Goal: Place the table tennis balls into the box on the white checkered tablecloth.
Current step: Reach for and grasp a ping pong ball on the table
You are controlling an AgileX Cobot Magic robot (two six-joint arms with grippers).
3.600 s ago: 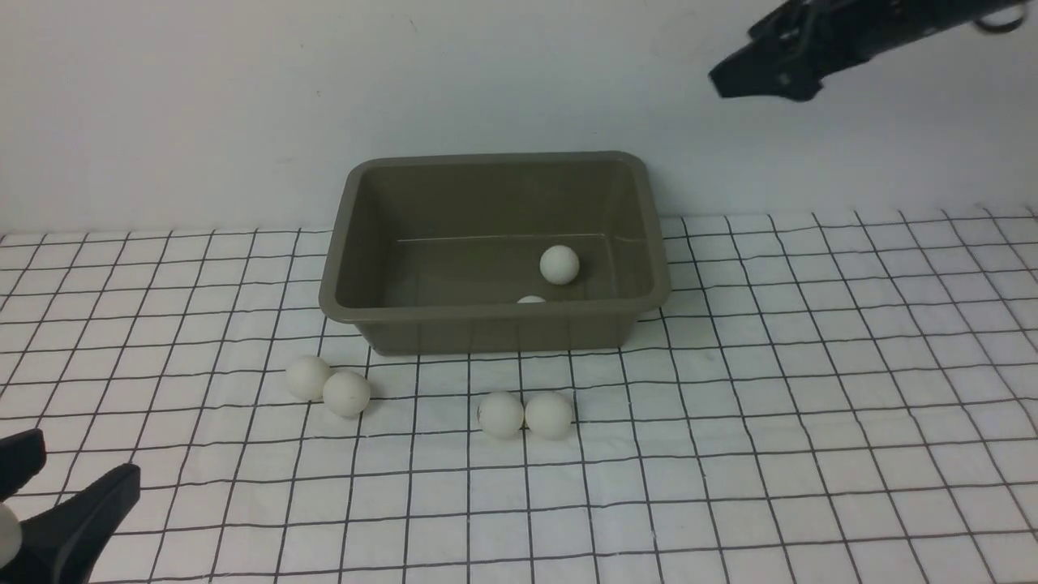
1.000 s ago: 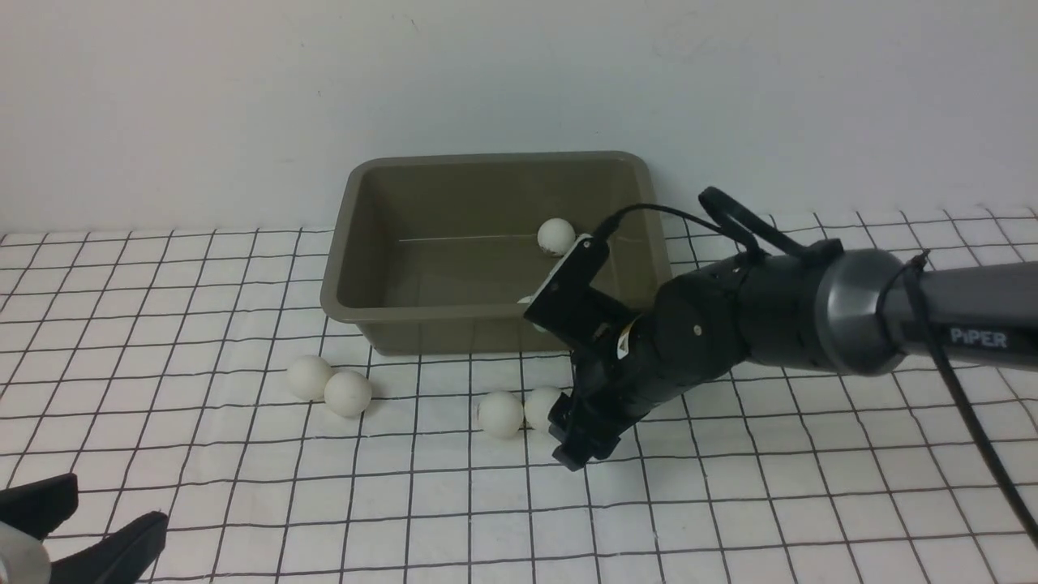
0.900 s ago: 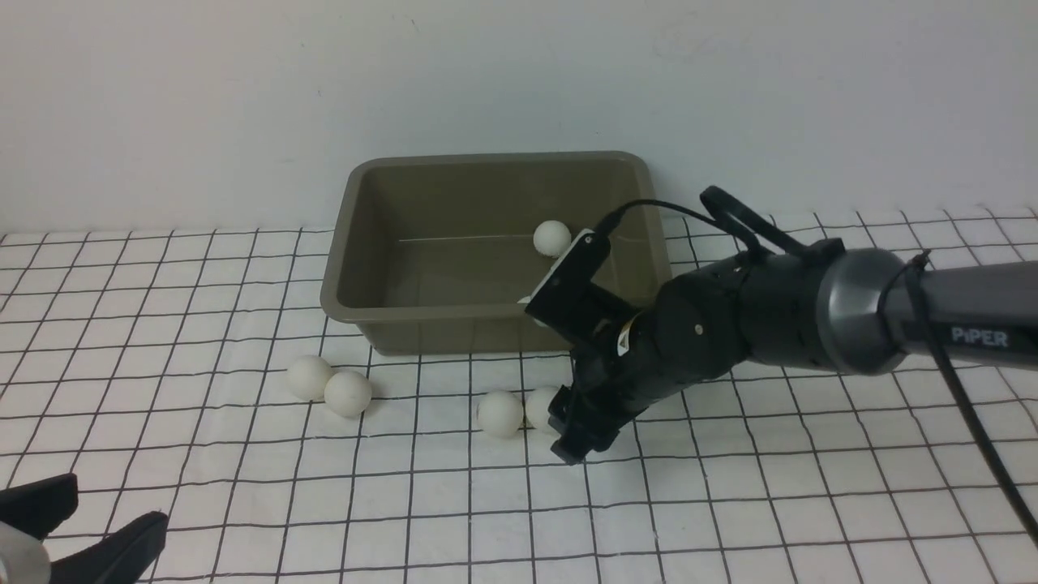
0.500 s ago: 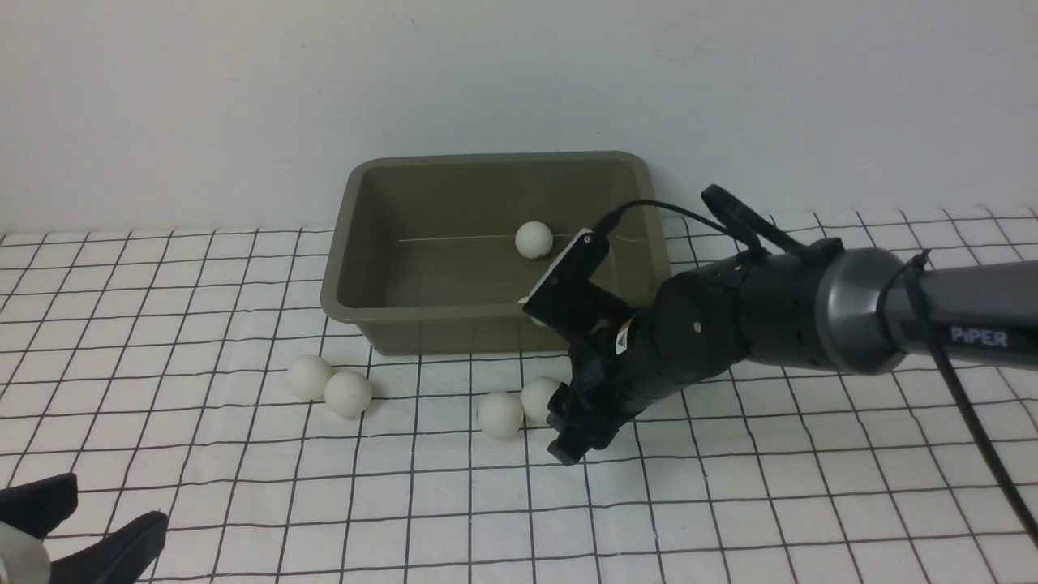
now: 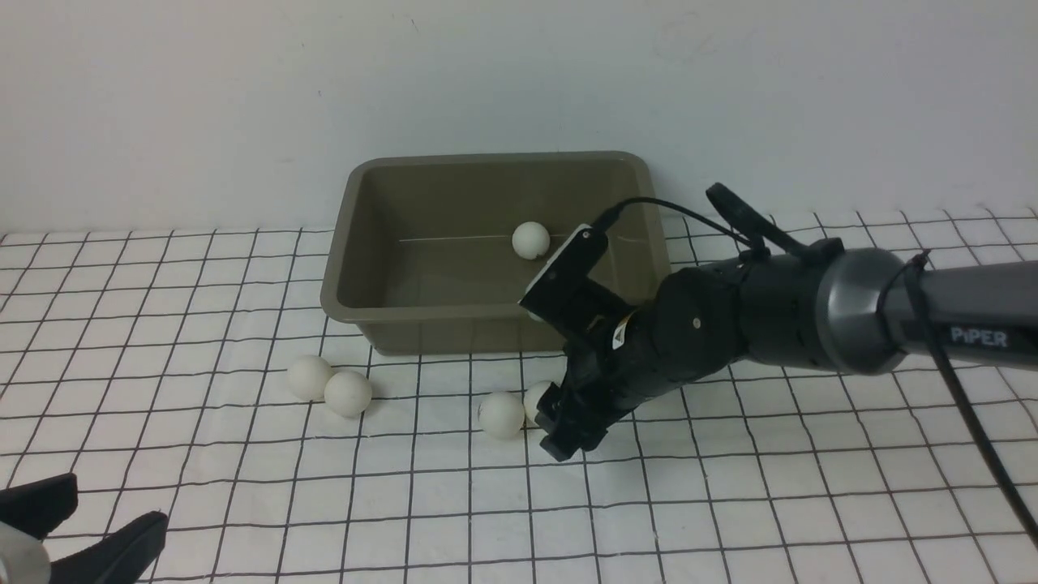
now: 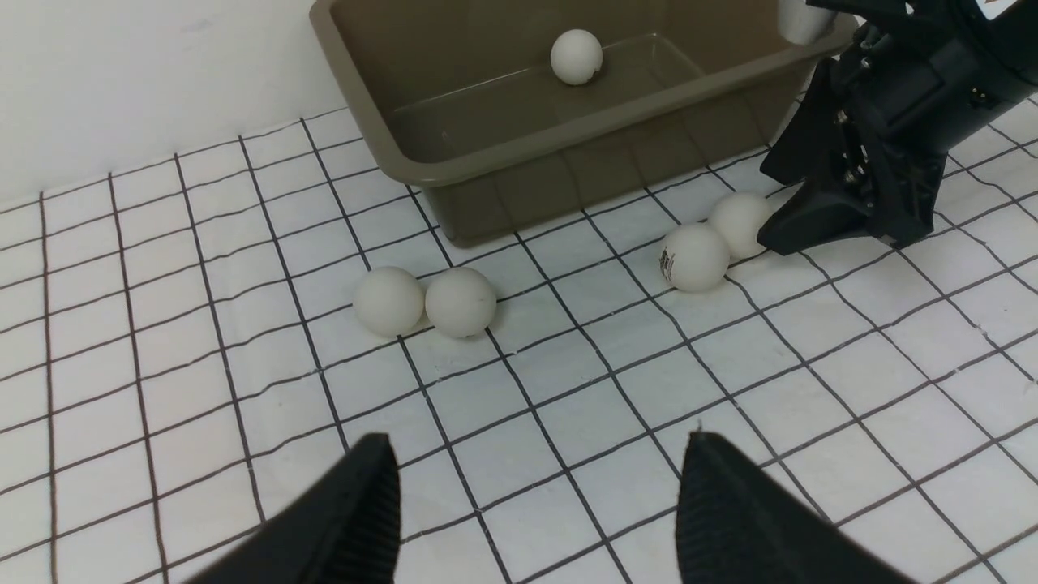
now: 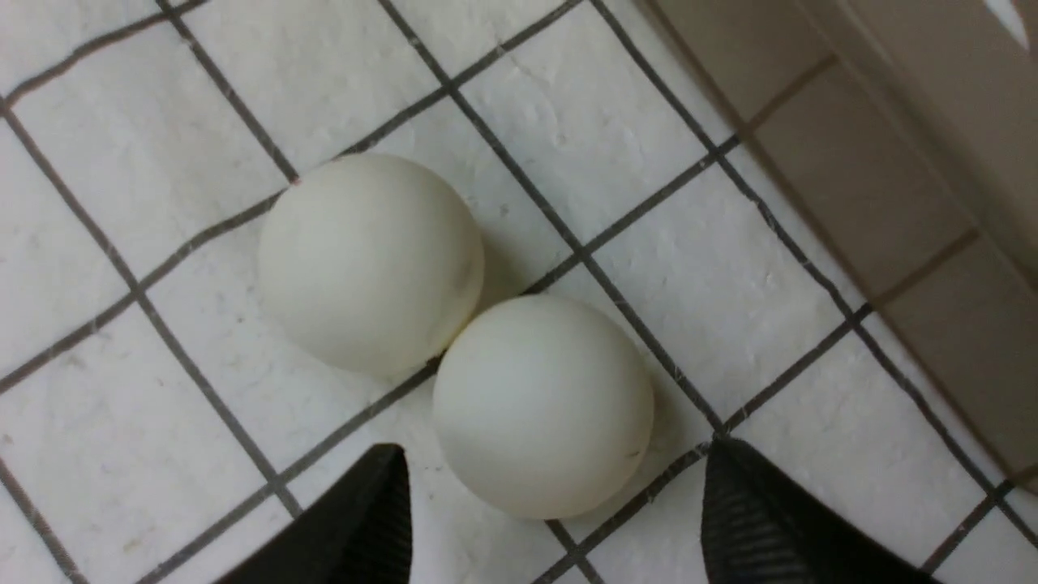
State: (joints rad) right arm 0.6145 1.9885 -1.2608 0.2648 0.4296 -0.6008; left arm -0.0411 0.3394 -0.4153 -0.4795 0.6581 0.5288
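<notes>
The olive-brown box [image 5: 486, 328] stands on the white checkered tablecloth [image 5: 811, 487] by the wall, with two table tennis balls [image 5: 530, 240] inside on its floor. Two balls [image 5: 309, 377] [image 5: 348, 393] touch each other on the cloth left of the box's front. Another touching pair lies in front of the box: one ball [image 5: 500, 414] in full view, the other [image 5: 535, 399] half hidden by my right gripper [image 5: 559, 422]. In the right wrist view that gripper [image 7: 555, 466] is open, its fingertips either side of the nearer ball [image 7: 543, 405] without touching it. My left gripper [image 6: 539, 450] is open and empty, low at the near left.
The box's front wall [image 7: 916, 243] rises close beside the right gripper. A plain white wall [image 5: 243, 97] stands right behind the box. The right arm [image 5: 811, 320] stretches in from the right across the box's right front corner.
The right gripper has moved left and far down against the front pair, nudging the nearer ball a little. One ball inside the box has rolled left. The left gripper has stayed still.
</notes>
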